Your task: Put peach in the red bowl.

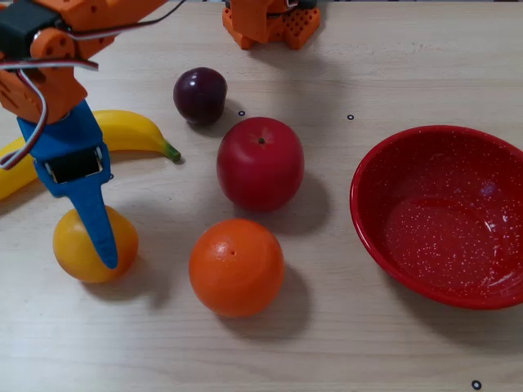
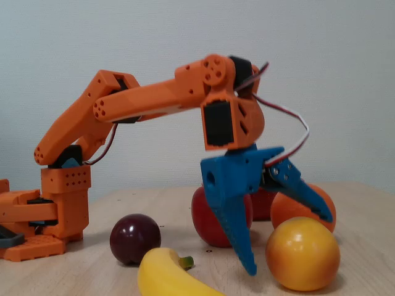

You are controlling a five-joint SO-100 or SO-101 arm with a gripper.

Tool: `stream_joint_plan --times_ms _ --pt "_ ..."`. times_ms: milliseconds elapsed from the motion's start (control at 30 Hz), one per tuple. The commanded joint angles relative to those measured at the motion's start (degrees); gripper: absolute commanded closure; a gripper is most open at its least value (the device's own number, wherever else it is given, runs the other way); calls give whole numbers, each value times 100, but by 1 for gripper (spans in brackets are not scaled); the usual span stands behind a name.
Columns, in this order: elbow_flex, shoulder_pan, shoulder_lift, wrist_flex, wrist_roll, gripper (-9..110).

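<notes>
At the near left corner of the table, as a fixed view from above shows it, the peach (image 1: 91, 245) sits on the bare wood with the gripper (image 1: 110, 257) hanging right over it, one blue finger crossing its top. In a fixed view from the side the gripper (image 2: 290, 243) stands spread wide, one finger pointing down beside the peach (image 2: 302, 253) and the other angled out over its top, so the fruit lies between and just below the tips, not yet pinched. Being round, it offers no long axis to line up with. The red bowl (image 1: 368, 212) lies well apart on the far right, past the orange (image 1: 237, 267) and the apple (image 1: 260, 163), which I judge a carry must clear.
</notes>
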Motion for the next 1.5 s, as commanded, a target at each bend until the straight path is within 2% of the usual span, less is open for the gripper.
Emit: stream_joint_plan --times_ms 0,1467 --pt "-229 -44 308 -114 -185 49" --pt "-141 -299 35 -765 -255 51"
